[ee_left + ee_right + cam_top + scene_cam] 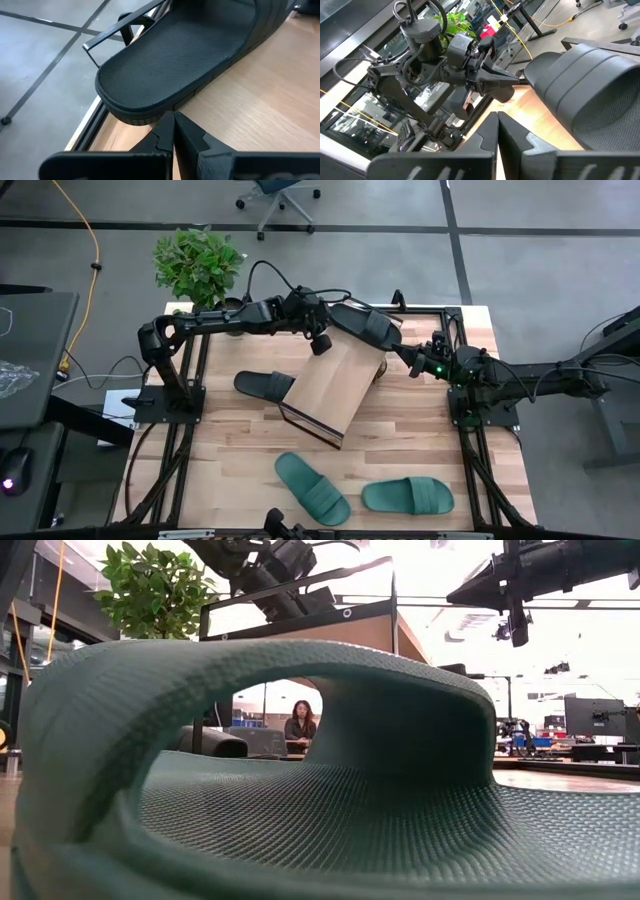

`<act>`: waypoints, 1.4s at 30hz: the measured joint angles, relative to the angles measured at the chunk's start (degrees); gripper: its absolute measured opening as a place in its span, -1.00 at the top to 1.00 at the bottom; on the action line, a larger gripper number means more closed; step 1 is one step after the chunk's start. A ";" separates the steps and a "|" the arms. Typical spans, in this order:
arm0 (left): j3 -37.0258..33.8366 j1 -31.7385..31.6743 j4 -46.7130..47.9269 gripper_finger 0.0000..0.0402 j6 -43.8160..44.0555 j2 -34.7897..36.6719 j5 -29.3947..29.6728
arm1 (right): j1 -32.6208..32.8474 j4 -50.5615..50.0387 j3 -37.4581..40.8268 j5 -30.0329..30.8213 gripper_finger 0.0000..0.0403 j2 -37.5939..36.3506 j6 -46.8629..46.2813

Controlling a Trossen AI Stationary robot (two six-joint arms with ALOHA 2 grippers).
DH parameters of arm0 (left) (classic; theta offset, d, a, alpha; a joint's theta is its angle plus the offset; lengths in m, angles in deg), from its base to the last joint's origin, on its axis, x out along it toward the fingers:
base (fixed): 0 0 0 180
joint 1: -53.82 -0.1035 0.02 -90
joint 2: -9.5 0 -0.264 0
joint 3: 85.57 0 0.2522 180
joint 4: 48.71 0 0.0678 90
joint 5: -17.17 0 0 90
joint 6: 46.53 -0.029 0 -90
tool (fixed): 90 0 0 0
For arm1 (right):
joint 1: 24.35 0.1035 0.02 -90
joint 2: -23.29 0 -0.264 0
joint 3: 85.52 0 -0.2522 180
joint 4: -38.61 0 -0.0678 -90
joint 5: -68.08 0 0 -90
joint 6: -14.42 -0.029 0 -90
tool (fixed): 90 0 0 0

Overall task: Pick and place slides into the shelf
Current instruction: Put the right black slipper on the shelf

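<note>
One black slide [365,325] lies on the upper end of the slanted light-wood shelf [325,395]. My left gripper [173,122] is shut, and its tips sit at that slide's rounded end [145,112]. My right gripper [497,122], also shut, is at the slide's [590,85] other end. The second black slide [265,385] lies flat on the table, left of the shelf. Two teal slides [312,485] [408,495] lie sole-down near the table's near edge. One teal slide [300,790] fills the low view. My left gripper has its shut fingertips [173,116] against the sole edge at the black slide's rounded end [160,114], the end away from the strap. It comes in slanting down from the table's left side. The slide lies flat on the shelf board, not lifted.
A potted plant [198,265] stands at the table's far left corner. The dark metal table frame [455,320] runs along the far and right edges. A person [300,725] sits in the room beyond the table. Bare tabletop [420,440] lies between the shelf and the teal slides.
</note>
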 joint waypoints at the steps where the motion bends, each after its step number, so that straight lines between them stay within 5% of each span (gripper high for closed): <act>1: 0.00 0.00 -0.04 1.00 -0.17 0.00 0.24 | 0.00 0.00 0.00 0.00 1.00 0.00 0.00; 42: 0.04 -0.34 -2.78 1.00 -1.43 -1.91 -4.87 | 0.01 -0.67 0.00 0.17 1.00 0.00 0.02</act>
